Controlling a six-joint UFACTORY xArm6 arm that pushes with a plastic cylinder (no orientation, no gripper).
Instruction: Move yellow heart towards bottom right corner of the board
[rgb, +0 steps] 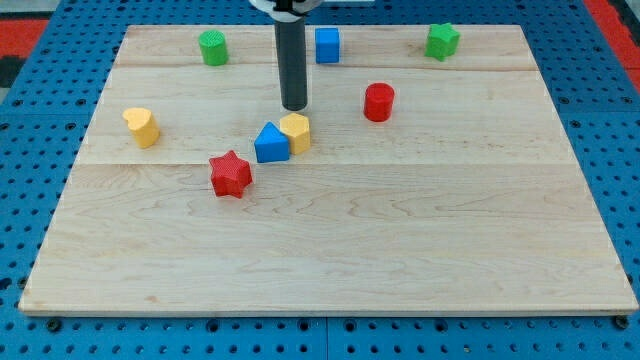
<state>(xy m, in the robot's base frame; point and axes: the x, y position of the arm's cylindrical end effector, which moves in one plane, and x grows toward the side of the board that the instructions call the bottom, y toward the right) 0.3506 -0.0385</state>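
The yellow heart (142, 126) lies at the view's left, in the upper half of the wooden board (330, 250). My tip (294, 106) is near the board's upper middle, far to the right of the heart. It stands just above a yellow hexagon-like block (296, 131) without clearly touching it. A blue triangular block (270, 143) sits against that yellow block's left side.
A red star (231, 174) lies below and left of the blue triangular block. A red cylinder (379, 102) is right of my tip. Along the top edge are a green cylinder (213, 47), a blue cube (327, 45) and a green star-like block (442, 41).
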